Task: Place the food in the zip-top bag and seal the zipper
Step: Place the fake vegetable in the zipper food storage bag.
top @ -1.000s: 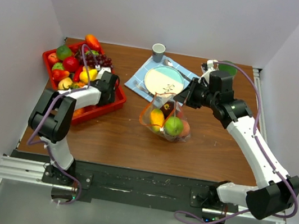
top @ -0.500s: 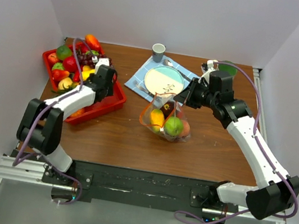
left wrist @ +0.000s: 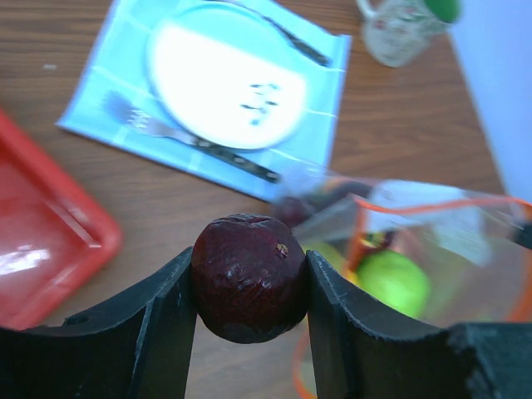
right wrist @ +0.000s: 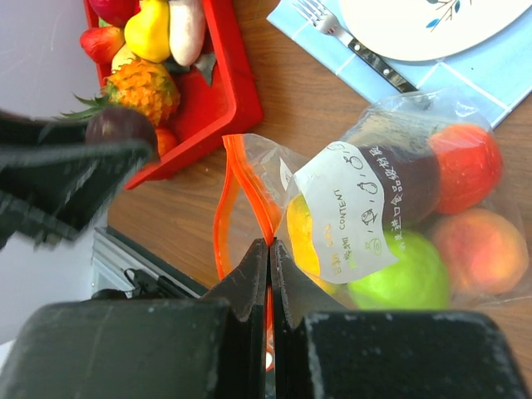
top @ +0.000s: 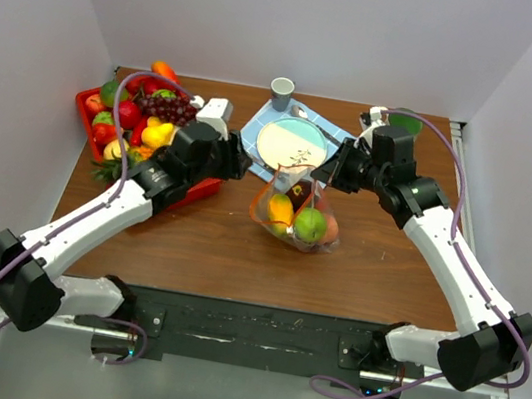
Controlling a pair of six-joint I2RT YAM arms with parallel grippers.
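Clear crinkly plastic zip-top bag [top: 288, 185] with an orange-red zipper [right wrist: 223, 208] and a white label [right wrist: 349, 208]. Sits mid-worktop [top: 238, 246], just beside the blue napkin [top: 255, 129]. Contents: green apple [right wrist: 399, 274], peach [right wrist: 482, 249], yellow piece [right wrist: 301, 237]. Right tool [right wrist: 268, 248] is pinched closed on the zipper. Left tool [left wrist: 249, 287] grips a dark maroon fruit [left wrist: 248, 264] near the bag mouth.

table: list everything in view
zip-top bag: one, clear, orange-red zipper, table centre
food in bag: about five, green, peach, yellow, red, dark
dark fruit: one, purple-brown, in left gripper
tray: one, red, far left, heaped with mixed food
napkin: one, light blue, far centre
plate: one, white, on napkin
fork: one, silver, beside plate
cup: one, grey, far edge
mug: one, white and green, far right
left gripper: black, shut on dark fruit
right gripper: black, pinching bag's zipper
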